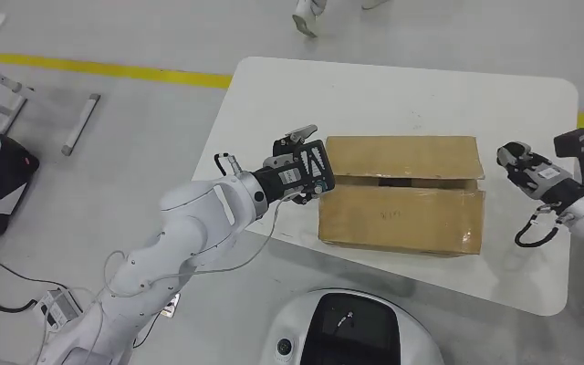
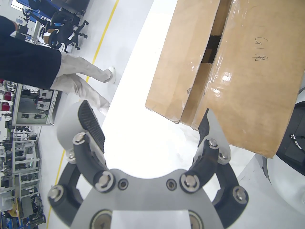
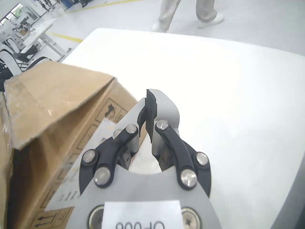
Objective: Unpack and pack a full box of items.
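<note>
The left claw (image 2: pixel 145 117) is spread wide, just beside one short end of the brown box (image 2: pixel 250 72); the right claw (image 3: pixel 147 101) is pressed together near the other end; the box sits on the white table (image 1: pixel 383 91), top flaps nearly closed, a dark gap between them.

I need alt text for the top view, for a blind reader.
A cardboard box with its flaps nearly closed sits on a white table. The open left gripper is at one end, the right gripper near the other.
</note>
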### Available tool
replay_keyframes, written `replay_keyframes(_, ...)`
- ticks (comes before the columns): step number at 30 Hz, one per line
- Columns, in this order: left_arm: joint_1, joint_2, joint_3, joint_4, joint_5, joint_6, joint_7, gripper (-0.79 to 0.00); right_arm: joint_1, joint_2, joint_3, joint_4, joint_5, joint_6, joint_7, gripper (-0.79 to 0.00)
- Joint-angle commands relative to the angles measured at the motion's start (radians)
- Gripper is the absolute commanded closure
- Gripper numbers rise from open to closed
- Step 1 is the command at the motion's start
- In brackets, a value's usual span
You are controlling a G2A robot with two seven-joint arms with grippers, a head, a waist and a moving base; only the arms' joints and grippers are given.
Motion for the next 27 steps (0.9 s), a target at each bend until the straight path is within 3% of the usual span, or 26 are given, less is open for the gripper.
replay_keyframes(1, 0.0, 0.0, 0.0, 0.0, 0.0, 0.0, 0.0, -0.785, -0.031, 0.002, 0.003, -0.029, 0.016, -0.009, 0.02, 0.0)
replay_keyframes(14, 0.0, 0.0, 0.0, 0.0, 0.0, 0.0, 0.0, -0.785, -0.176, 0.02, 0.048, -0.202, 0.118, -0.039, 0.144, 0.0)
replay_keyframes(22, 0.0, 0.0, 0.0, 0.0, 0.0, 0.0, 0.0, -0.785, -0.121, 0.031, 0.147, -0.223, 0.088, 0.016, 0.094, 0.0)
replay_keyframes(27, 0.021, 0.002, -0.014, 0.007, 0.043, 0.008, -0.005, -0.785, -0.051, 0.024, 0.123, -0.242, 0.087, -0.01, 0.06, 0.0)
